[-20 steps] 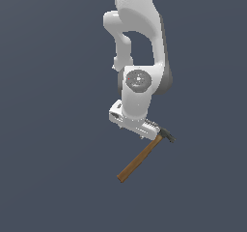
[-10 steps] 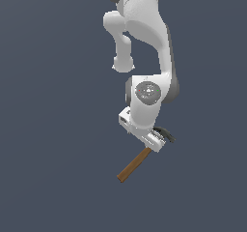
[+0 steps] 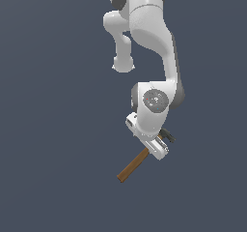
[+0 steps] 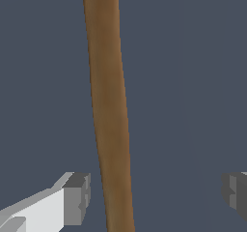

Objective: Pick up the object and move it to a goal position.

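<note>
The object is a claw hammer lying on the dark grey floor. In the exterior view its brown wooden handle (image 3: 133,165) slants out from under the white hand (image 3: 150,140). Its dark head (image 3: 167,136) peeks out just behind the hand. The wrist view shows the handle (image 4: 110,115) running lengthwise between my two fingers. My gripper (image 4: 154,195) is open and straddles the handle. The handle sits closer to one fingertip (image 4: 76,198) than to the other fingertip (image 4: 236,191), with a gap on each side.
The white arm (image 3: 147,37) reaches down from the top of the exterior view. Nothing but the uniform dark grey floor (image 3: 53,129) surrounds the hammer.
The arm has lowered and shifted slightly toward the exterior view's right, bringing the hand down over the hammer near its head. The hammer has not moved.
</note>
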